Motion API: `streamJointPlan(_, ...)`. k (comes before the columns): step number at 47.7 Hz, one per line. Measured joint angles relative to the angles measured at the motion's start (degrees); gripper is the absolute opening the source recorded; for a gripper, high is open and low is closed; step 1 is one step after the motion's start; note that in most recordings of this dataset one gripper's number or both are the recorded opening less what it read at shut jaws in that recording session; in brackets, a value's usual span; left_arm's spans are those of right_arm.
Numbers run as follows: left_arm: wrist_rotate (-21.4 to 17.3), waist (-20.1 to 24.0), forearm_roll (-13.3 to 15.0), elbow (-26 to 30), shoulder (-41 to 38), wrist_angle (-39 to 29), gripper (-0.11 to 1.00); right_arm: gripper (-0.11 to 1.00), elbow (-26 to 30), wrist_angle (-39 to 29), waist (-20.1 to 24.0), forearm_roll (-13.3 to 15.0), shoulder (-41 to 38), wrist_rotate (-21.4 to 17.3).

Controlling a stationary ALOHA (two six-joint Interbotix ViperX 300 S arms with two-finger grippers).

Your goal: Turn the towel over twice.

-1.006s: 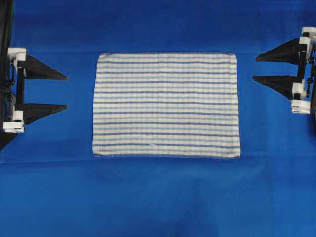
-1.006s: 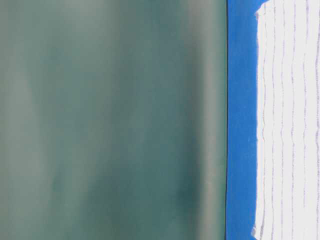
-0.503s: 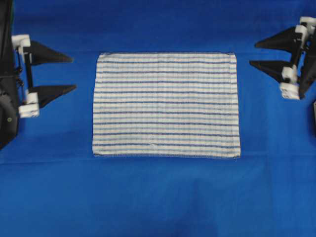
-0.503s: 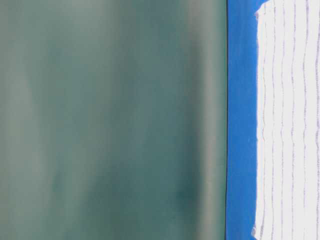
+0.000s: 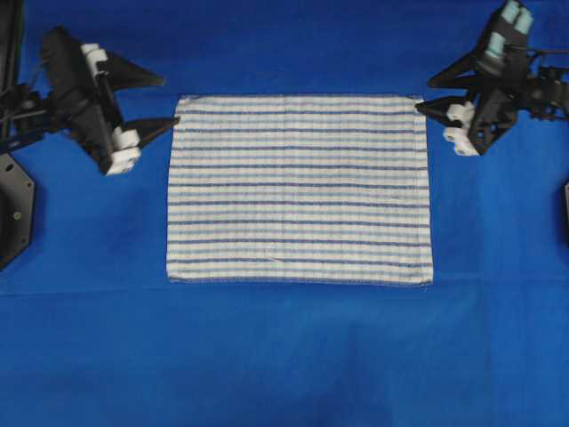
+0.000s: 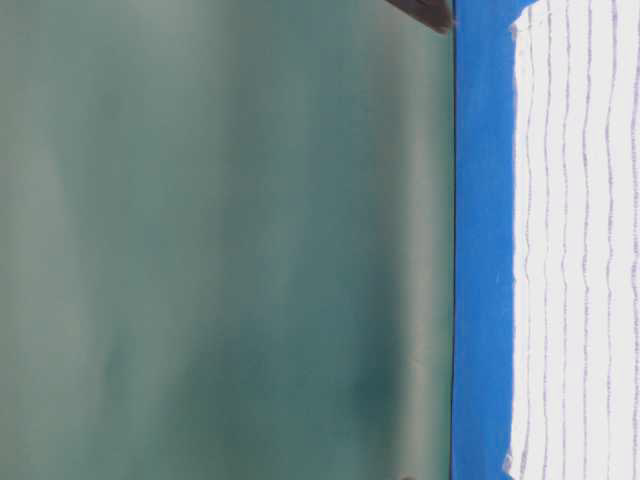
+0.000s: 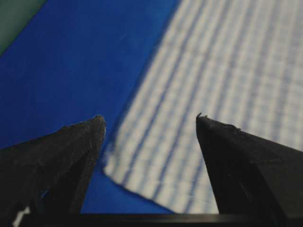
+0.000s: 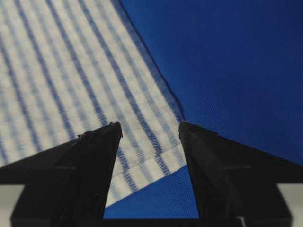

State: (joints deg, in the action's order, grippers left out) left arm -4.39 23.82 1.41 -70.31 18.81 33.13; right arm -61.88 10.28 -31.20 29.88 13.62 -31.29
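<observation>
Your blue table sheet [image 5: 284, 356] covers the whole work surface, smooth and flat; on its middle lies your towel [image 5: 300, 189], spread flat, striped side up, edges square to the sheet; your left gripper [image 5: 169, 100] sits at the towel's far left corner, jaws spread wide, nothing between them, the nearer fingertip at the towel's edge, though you cannot tell whether it touches; your right gripper [image 5: 424, 93] sits at the far right corner, jaws likewise wide apart and empty, straddling that corner in the right wrist view [image 8: 149, 125].
</observation>
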Motion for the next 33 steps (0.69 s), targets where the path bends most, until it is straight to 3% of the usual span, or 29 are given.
streamJointPlan(10, -0.09, 2.29, 0.00, 2.37, -11.25, 5.89, 0.74, 0.59, 2.64, 1.76, -2.90, 0.18, -8.53, 0.88)
streamJointPlan(26, -0.26, 4.13, 0.00, 6.59, -24.79, 8.00, 0.70, 0.58, 4.57, 2.81, -4.22, 0.18, -15.56, 1.85)
streamJointPlan(29, -0.09, 4.75, 0.00, 6.59, -25.40, 7.65, 0.63, 0.53, 4.83, 3.08, -4.31, 0.18, -16.17, 1.85)
streamJointPlan(33, -0.18, 5.27, 0.00, 6.94, -26.02, 6.33, 0.41, 0.36, 5.10, 3.25, -4.66, 0.18, -16.44, 1.93)
